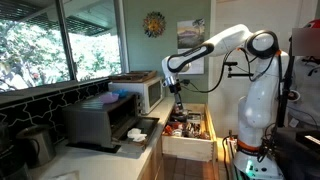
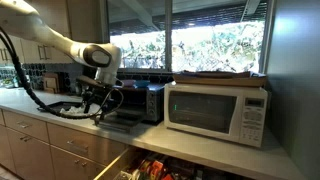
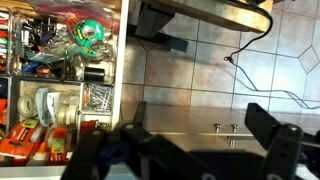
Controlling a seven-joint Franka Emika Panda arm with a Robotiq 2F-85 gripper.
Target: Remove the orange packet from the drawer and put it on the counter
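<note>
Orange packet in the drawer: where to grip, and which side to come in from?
Probably from straight above. The orange packet seems to lie flat in a compartment of the drawer, with dividers and clutter around it, so a side approach looks blocked. Pinch across its short width at the exposed end. The gripper is open, beside the drawer.

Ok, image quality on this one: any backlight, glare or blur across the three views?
In an exterior view the bright window leaves the toaster oven murky; in an exterior view the window looks washed out and the gripper reads dark; in the wrist view its fingers are dark and blurred, the drawer contents sharper.
</note>
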